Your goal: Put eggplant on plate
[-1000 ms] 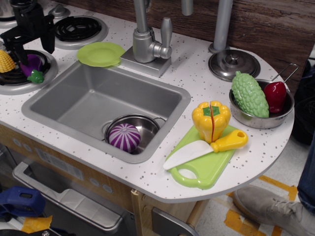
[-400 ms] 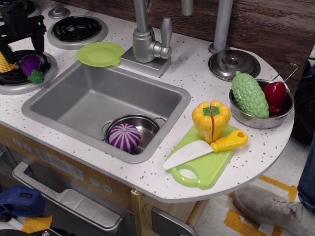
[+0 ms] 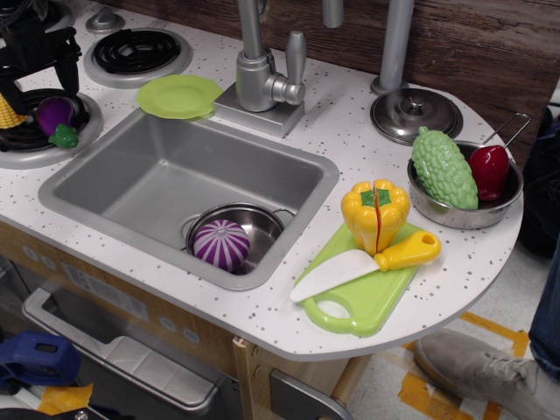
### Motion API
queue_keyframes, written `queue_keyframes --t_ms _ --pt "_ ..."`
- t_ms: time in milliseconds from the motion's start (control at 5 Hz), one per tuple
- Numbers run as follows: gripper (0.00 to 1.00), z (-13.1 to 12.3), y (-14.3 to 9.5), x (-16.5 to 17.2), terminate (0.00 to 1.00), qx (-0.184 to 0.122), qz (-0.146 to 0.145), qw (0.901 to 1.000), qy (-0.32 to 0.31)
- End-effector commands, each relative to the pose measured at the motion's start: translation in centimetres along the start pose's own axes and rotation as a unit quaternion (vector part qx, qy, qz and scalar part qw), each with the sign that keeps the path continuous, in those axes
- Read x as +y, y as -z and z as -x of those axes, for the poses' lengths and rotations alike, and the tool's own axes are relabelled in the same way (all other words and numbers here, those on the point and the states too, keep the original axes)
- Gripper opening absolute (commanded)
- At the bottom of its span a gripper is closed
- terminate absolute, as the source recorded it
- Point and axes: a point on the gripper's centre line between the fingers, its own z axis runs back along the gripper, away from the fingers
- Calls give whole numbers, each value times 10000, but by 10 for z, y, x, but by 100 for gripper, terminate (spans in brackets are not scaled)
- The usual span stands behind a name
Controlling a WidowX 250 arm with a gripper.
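Note:
The dark-purple eggplant [image 3: 54, 113] with its green stem cap lies on the front-left stove burner [image 3: 26, 144]. My black gripper [image 3: 39, 83] hangs just above and behind it, jaws open and empty, one finger near the yellow corn [image 3: 10, 110] and the other [image 3: 73, 70] to the eggplant's upper right. The round lime-green plate [image 3: 179, 95] lies on the counter behind the sink, left of the faucet, to the right of the eggplant.
The sink [image 3: 175, 179] holds a metal bowl with a purple-and-white striped ball [image 3: 220, 244]. The faucet [image 3: 261, 79] stands behind it. On the right are a green cutting board [image 3: 367, 297] with knife and yellow pepper, a pot lid [image 3: 416, 112] and a pan of vegetables [image 3: 459, 175].
My gripper has shifted a little to the left, so more of the eggplant shows. The eggplant and plate have not moved.

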Motion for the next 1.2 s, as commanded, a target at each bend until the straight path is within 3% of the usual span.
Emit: queue_keyframes --t_ms 0,400,600,1000 --pt "100 10 -28 -5 0 361 -240 9990 -64" --pt "100 6 -18 -6 0 318 -320 9989 -80" --pt "0 8 -14 -4 0 258 -292 9991 -161" --pt "0 4 -34 9 0 232 -186 9992 -256"
